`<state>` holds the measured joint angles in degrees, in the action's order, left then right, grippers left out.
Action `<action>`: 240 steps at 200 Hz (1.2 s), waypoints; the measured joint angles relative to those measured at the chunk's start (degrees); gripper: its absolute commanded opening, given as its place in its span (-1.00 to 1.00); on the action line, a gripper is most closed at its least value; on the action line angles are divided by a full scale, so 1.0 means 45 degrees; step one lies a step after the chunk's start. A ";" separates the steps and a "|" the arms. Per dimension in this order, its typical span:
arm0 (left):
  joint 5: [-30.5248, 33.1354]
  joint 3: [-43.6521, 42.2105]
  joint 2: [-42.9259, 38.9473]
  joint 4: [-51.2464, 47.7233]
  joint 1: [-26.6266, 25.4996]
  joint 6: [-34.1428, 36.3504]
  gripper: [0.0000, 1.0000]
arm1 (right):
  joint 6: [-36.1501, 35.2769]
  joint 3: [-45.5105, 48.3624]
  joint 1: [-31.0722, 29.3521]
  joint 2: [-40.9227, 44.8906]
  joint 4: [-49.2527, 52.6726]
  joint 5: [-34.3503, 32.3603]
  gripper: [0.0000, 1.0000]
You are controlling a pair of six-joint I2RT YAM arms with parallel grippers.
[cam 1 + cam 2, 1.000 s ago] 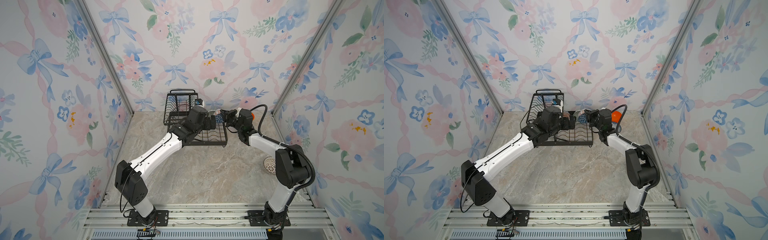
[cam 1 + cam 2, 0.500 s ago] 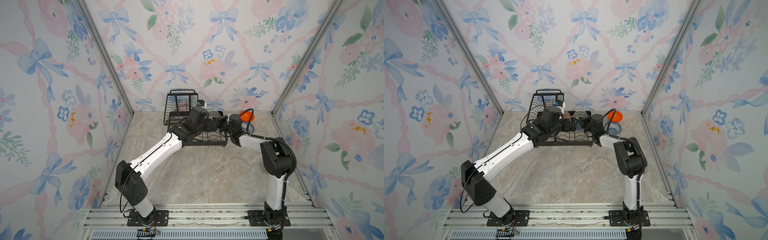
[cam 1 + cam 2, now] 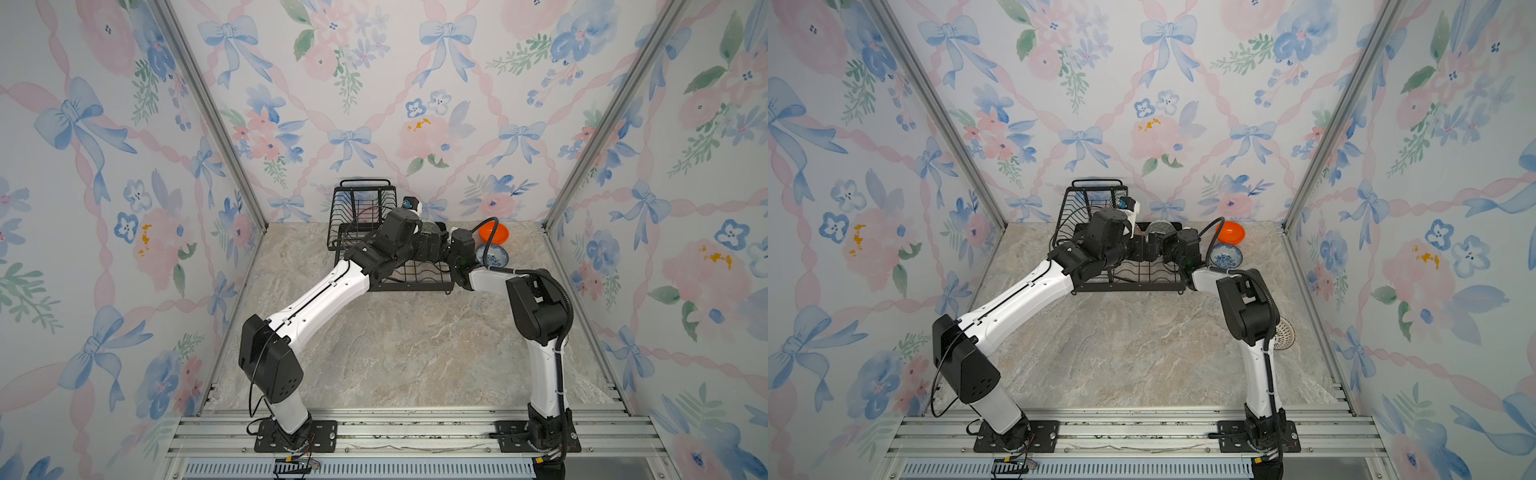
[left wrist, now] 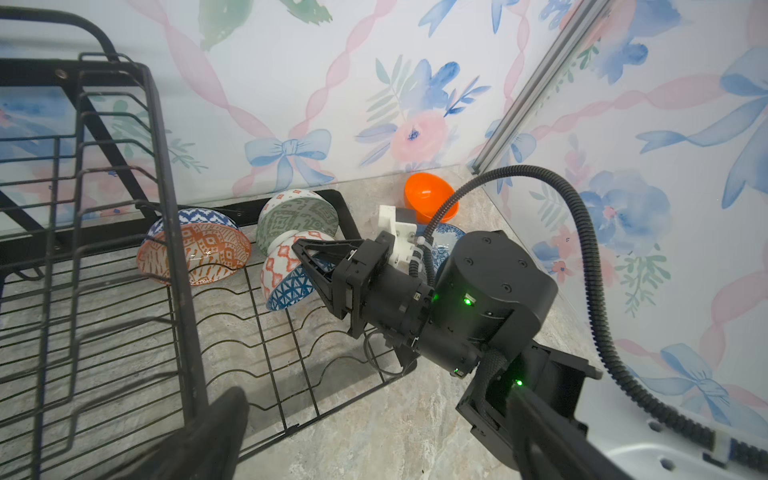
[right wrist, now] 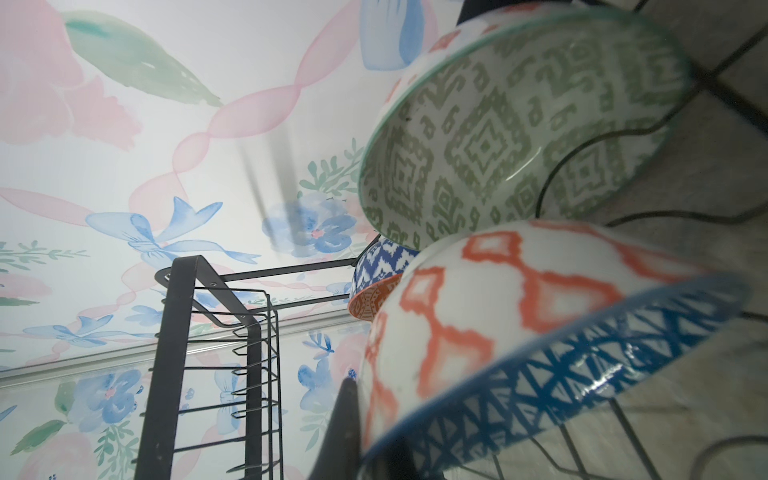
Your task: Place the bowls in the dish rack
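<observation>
One orange-lattice bowl (image 4: 279, 266) tight in the right gripper (image 4: 308, 262); left gripper (image 4: 376, 399) wide apart, empty

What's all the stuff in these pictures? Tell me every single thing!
rack: 1, black wire, table's back
zigzag bowl: 1, blue outside, orange inside, in rack
green bowl: 1, green-patterned, in rack
lattice bowl: 1, red outside, blue inside, held over rack base
orange bowl: 1, plain orange, table, right of rack
floral bowl: 1, blue and white, table, beside orange bowl
white bowl: 1, dark-patterned white, table's right edge, partly hidden
table: 1, marbled beige, under everything
walls: 3, floral paper, around table
left gripper: 1, black, open over rack
right gripper: 1, black, shut on lattice bowl
</observation>
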<state>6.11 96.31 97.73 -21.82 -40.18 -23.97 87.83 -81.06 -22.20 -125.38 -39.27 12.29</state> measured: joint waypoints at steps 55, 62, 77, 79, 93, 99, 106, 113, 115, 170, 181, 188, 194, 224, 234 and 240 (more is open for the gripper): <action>-0.0180 0.0219 0.0141 -0.0253 0.0087 0.0301 0.96 | -0.0005 -0.0214 0.0000 -0.0335 -0.0539 -0.0204 -1.00; -0.0194 0.0223 0.0141 -0.0253 0.0107 0.0321 0.96 | -0.0005 -0.0214 0.0000 -0.0369 -0.0573 -0.0223 -1.00; -0.0209 0.0219 0.0141 -0.0262 0.0136 0.0321 0.96 | -0.0015 -0.0214 0.0000 -0.0486 -0.0695 -0.0316 -1.00; -0.0223 0.0219 0.0141 -0.0262 0.0141 0.0321 0.96 | -0.0024 -0.0214 0.0000 -0.0510 -0.0709 -0.0325 -1.00; -0.0248 0.0219 0.0141 -0.0282 0.0175 0.0321 0.96 | -0.0058 -0.0214 0.0000 -0.0641 -0.0777 -0.0369 -1.00; -0.0253 0.0219 0.0141 -0.0291 0.0189 0.0321 0.96 | -0.0058 -0.0214 0.0005 -0.0680 -0.0884 -0.0384 -1.00; -0.0287 0.0223 0.0141 -0.0311 0.0189 0.0321 0.96 | -0.0063 -0.0214 0.0005 -0.0699 -0.0991 -0.0418 -1.00; -0.0287 0.0219 0.0141 -0.0340 0.0189 0.0321 0.96 | -0.0058 -0.0214 0.0000 -0.0719 -0.1064 -0.0447 -1.00; -0.0291 0.0219 0.0141 -0.0345 0.0189 0.0321 0.96 | -0.0058 -0.0214 0.0000 -0.0729 -0.1083 -0.0447 -1.00; -0.0379 0.0219 0.0141 -0.0384 0.0189 0.0321 0.96 | -0.0044 0.0233 -0.0015 -0.0733 -0.1715 -0.0719 -1.00; -0.0379 0.0219 0.0141 -0.0384 0.0189 0.0321 0.96 | 0.0000 0.0457 -0.0015 -0.0685 -0.1909 -0.0845 -1.00; -0.0379 0.0219 0.0141 -0.0389 0.0189 0.0321 0.96 | 0.0024 0.0622 -0.0015 -0.0607 -0.1904 -0.0947 -1.00; -0.0384 0.0219 0.0141 -0.0393 0.0189 0.0321 0.96 | 0.0087 0.0782 -0.0019 -0.0549 -0.1938 -0.0981 -1.00; -0.0471 0.0214 0.0141 -0.0427 0.0189 0.0316 0.96 | 0.0199 0.1088 -0.0185 -0.0389 -0.2035 -0.1501 -1.00; -0.0486 0.0214 0.0141 -0.0427 0.0189 0.0316 0.96 | 0.0238 0.1132 -0.0219 -0.0369 -0.2040 -0.1622 -1.00; -0.0491 0.0209 0.0141 -0.0427 0.0189 0.0311 0.96 | 0.0262 0.1141 -0.0243 -0.0364 -0.2050 -0.1705 -1.00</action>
<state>3.90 97.25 98.37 -23.75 -39.33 -22.57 89.01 -75.92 -23.29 -127.02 -48.49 4.62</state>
